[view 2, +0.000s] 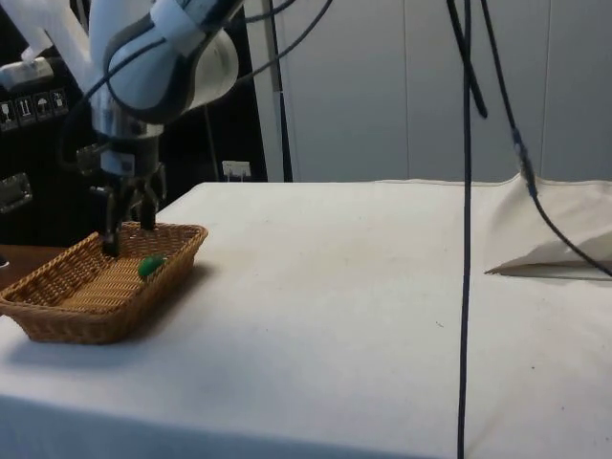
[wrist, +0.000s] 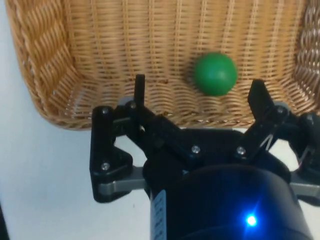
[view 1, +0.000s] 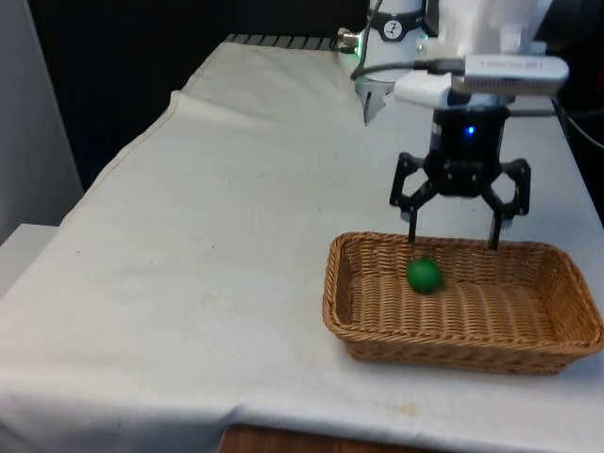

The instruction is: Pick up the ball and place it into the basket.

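Green ball [view 1: 425, 276] resting free on floor of wicker basket [view 1: 349, 311], near far wall. Gripper [view 1: 454, 243] spread wide, empty, poised above far rim, clear of ball. White tablecloth [view 1: 208, 245] beneath.

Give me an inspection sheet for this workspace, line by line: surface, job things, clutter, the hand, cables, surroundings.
Surface: table under a white cloth, wrinkled along its edges.
Job's things: green ball lies inside the wicker basket, free of the fingers; basket sits near the table's front edge, at the front view's right.
Clutter: nothing seen.
Hand: hand open, above the basket's far rim, holding nothing.
Cables: black cables hang in front of the side view; more run along the arm.
Surroundings: black curtains behind the table, dark cabinets and pale wall panels at the side.
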Controlling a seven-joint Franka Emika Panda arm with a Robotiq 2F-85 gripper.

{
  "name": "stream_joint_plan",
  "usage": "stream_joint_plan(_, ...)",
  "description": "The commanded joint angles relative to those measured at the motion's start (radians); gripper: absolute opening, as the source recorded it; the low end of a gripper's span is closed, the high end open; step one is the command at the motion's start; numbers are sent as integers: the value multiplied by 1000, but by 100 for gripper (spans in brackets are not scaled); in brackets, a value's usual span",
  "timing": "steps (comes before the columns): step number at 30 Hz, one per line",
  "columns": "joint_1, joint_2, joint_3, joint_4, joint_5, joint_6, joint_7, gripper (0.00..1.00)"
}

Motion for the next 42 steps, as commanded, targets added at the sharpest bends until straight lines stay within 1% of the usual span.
stream_joint_plan(1,7,-16,-7,-13,-7,-2,3,100)
stream_joint_plan(3,10,-50,-7,-40,-17,-5,4,100)
stream_joint_plan(4,3,-36,0,-30,-11,0,0,100)
stream_joint_plan(5,11,-61,-7,-49,-20,-7,4,100)
stream_joint_plan(8,13,-92,-8,-71,-27,-13,5,100)
stream_joint_plan(9,15,-112,-8,-83,-32,-19,5,100)
stream_joint_plan(13,16,-149,-9,-106,-41,-29,6,100)
stream_joint_plan(14,10,-139,-1,-98,-33,-25,0,100)
stream_joint_plan(15,17,-157,-9,-112,-43,-31,6,100)
stream_joint_plan(17,18,-186,-10,-128,-49,-41,7,100)
stream_joint_plan(18,18,-186,-10,-128,-49,-41,7,100)
stream_joint_plan(19,18,-206,-11,-138,-55,-48,7,100)
stream_joint_plan(22,18,-235,-10,-156,-63,-58,7,100)
stream_joint_plan(23,11,-226,-3,-147,-53,-57,0,100)
stream_joint_plan(24,18,-246,-11,-162,-66,-62,7,100)
stream_joint_plan(25,19,-267,-11,-176,-72,-66,7,100)
stream_joint_plan(32,24,-345,-9,-232,-98,-83,9,100)
stream_joint_plan(33,17,-339,-2,-227,-88,-80,1,100)
stream_joint_plan(34,24,-354,-8,-239,-102,-84,9,100)
stream_joint_plan(36,26,-390,-6,-264,-112,-93,9,100)
stream_joint_plan(40,30,-434,-5,-297,-124,-107,10,100)
stream_joint_plan(41,31,-458,-4,-316,-129,-113,11,100)
stream_joint_plan(42,25,-443,1,-303,-115,-109,1,100)
